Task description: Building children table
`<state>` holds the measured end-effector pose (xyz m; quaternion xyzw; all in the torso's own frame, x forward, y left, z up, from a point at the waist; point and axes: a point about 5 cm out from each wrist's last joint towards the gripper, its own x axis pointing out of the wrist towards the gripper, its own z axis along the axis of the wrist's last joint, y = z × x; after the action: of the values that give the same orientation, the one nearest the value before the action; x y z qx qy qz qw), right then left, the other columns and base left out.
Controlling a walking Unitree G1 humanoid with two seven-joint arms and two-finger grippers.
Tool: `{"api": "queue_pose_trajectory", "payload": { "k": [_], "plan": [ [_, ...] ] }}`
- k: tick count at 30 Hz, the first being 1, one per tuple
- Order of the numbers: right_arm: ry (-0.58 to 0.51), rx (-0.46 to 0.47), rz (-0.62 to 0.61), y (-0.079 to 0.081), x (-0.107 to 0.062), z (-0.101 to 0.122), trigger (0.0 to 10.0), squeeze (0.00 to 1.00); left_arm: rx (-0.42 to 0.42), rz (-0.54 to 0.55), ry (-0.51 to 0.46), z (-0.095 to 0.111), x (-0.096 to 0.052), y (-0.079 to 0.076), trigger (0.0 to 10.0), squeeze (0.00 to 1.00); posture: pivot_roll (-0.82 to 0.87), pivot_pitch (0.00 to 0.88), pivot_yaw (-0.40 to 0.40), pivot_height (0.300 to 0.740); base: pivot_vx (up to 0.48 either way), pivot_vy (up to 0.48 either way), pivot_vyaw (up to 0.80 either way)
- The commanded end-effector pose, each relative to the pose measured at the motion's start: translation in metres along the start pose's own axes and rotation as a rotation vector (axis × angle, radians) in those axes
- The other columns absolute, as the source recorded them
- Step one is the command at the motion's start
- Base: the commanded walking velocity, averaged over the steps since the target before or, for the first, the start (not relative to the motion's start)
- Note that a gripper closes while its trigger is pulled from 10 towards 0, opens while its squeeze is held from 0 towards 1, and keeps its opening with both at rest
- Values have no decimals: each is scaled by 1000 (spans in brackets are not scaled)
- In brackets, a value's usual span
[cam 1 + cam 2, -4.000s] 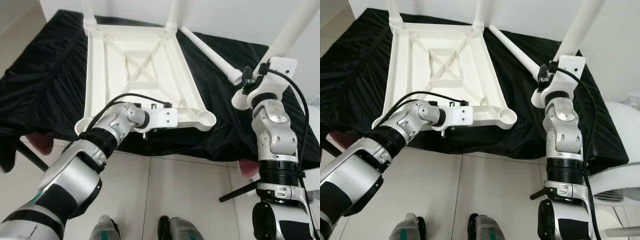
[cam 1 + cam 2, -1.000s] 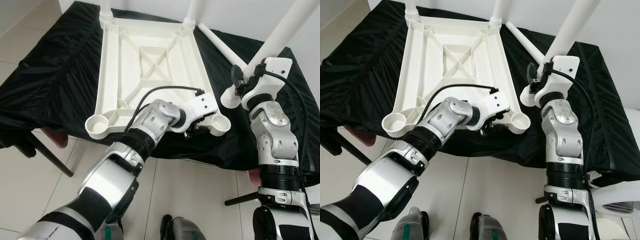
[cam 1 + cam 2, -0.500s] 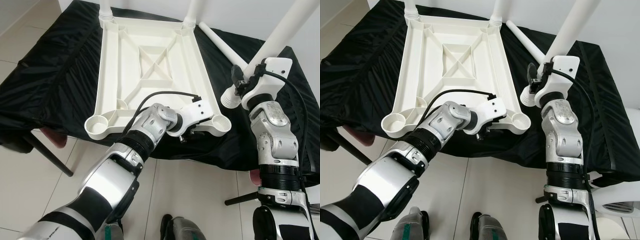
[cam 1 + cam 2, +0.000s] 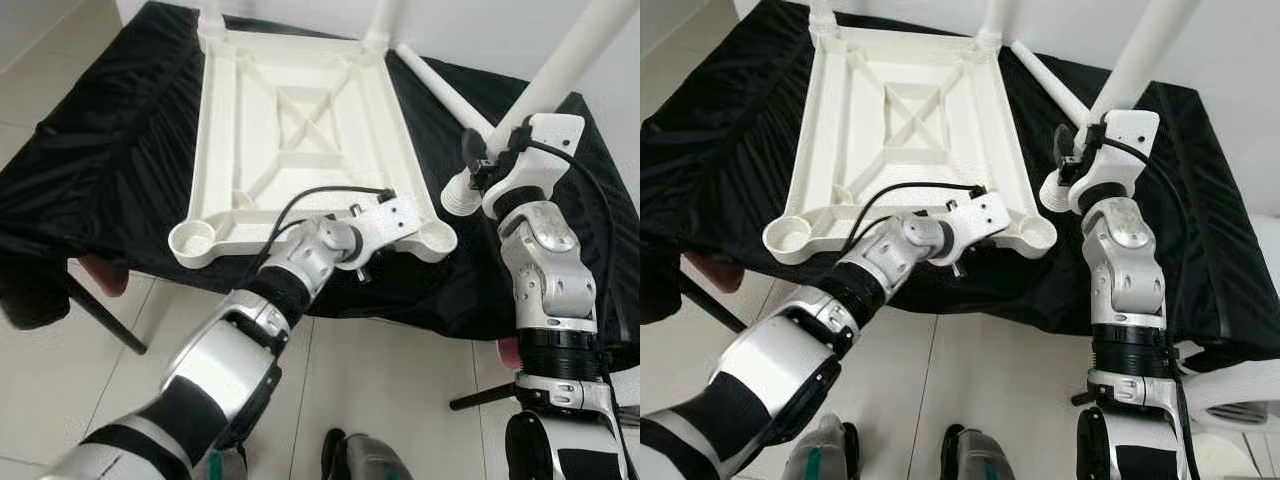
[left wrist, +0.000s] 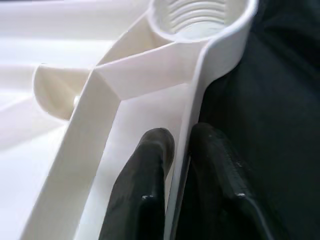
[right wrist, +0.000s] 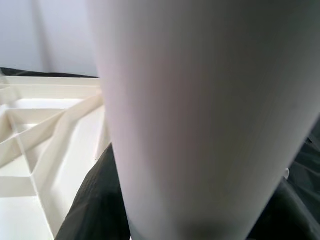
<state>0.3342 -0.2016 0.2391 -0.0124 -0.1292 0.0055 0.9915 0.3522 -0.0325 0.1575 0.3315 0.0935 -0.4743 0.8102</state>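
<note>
Tabletop (image 4: 300,130): white plastic, lay upside down on a black cloth (image 4: 110,150), ribbed underside facing up with a cross brace at its centre. Two legs already stood in the far corner sockets, one at the far left (image 4: 211,12) and one at the far right (image 4: 381,18). The near left socket (image 4: 195,237) and near right socket (image 4: 437,236) were open rings at the near edge.

Left gripper (image 5: 176,150): clenched on the near rim of the tabletop, just left of the near right socket; one black finger (image 5: 150,160) lay inside the rim, the other outside against the cloth, the thin white wall pinched between them.

Right gripper (image 4: 480,160): raised at the right of the tabletop, grasping a white leg (image 4: 565,65) that slanted up and away to the right; its ribbed lower end (image 4: 458,195) hung near the near right socket, apart from it.

Spare leg (image 4: 440,85): lay flat on the cloth to the right of the tabletop, running from far to near.

Cloth: draped over a low support, on a pale tiled floor (image 4: 380,390).
</note>
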Motion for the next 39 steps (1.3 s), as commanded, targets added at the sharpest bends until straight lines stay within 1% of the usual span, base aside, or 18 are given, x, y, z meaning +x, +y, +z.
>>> {"api": "queue_pose_trajectory", "payload": {
  "k": [1, 4, 6, 9, 10, 13, 14, 18, 19, 23, 26, 32, 33, 34, 35, 36, 39],
  "plan": [
    [-21, 3, 4, -3, -1, 3, 10000, 0, 29, 68, 12, -2, -2, 8, 10000, 0, 32, 84, -77, 740, 0, 0, 0],
    [-18, 5, 10, -2, -1, 3, 10000, 0, 38, 58, 17, -3, -3, 7, 10000, 0, 33, 84, -77, 740, 0, 0, 0],
    [-11, 2, 35, 0, -2, 2, 10000, 0, 70, 28, 18, -8, -5, 5, 10000, 0, 33, 83, -79, 740, 0, 0, 0],
    [-4, 4, 51, 1, -1, 1, 10000, 0, 87, 10, 17, -11, -7, 4, 10000, 0, 33, 84, -80, 740, 0, 0, 0],
    [14, 14, 79, 4, -1, -1, 10000, 0, 120, -19, 11, -16, -8, 0, 10000, 0, 35, 88, -84, 740, 0, 0, 0],
    [19, 18, 86, 4, -1, -2, 10000, 0, 126, -23, 9, -18, -8, -1, 10000, 0, 35, 88, -84, 740, 0, 0, 0],
    [44, 32, 122, 8, -2, -5, 10000, 0, 161, -49, -1, -21, -10, -5, 10000, 0, 35, 91, -89, 740, 0, 0, 0],
    [52, 34, 135, 9, -3, -7, 10000, 0, 175, -57, -4, -22, -11, -6, 10000, 0, 35, 91, -89, 740, 0, 0, 0],
    [69, 31, 157, 12, -4, -9, 10000, 0, 181, -65, -5, -25, -12, -7, 10000, 0, 34, 92, -90, 740, 0, 0, 0],
    [78, 22, 204, 18, -6, -12, 10000, 0, 182, -67, 1, -29, -13, -7, 10000, 0, 27, 93, -84, 740, 0, 0, 0],
    [85, 27, 218, 19, -8, -13, 10000, 0, 183, -69, 3, -31, -14, -8, 10000, 0, 27, 94, -84, 740, 0, 0, 0],
    [107, 75, 209, 14, -12, -17, 10000, 0, 190, -70, 12, -35, -15, -8, 10000, 0, 27, 95, -84, 740, 0, 0, 0],
    [118, 93, 207, 11, -13, -18, 10000, 0, 192, -68, 11, -36, -16, -8, 10000, 0, 29, 96, -84, 740, 0, 0, 0],
    [118, 93, 207, 11, -13, -18, 10000, 0, 192, -68, 11, -36, -16, -8, 10000, 0, 29, 96, -84, 740, 0, 0, 0],
    [135, 110, 202, 5, -15, -20, 10000, 0, 195, -64, 11, -36, -16, -8, 10000, 0, 29, 96, -82, 740, 0, 0, 0],
    [141, 114, 200, 3, -16, -21, 10000, 0, 196, -64, 11, -36, -16, -8, 10000, 0, 29, 96, -82, 740, 0, 0, 0],
    [141, 114, 200, 3, -16, -21, 10000, 0, 196, -64, 11, -36, -16, -8, 10000, 0, 29, 96, -82, 740, 0, 0, 0]
  ]
}}
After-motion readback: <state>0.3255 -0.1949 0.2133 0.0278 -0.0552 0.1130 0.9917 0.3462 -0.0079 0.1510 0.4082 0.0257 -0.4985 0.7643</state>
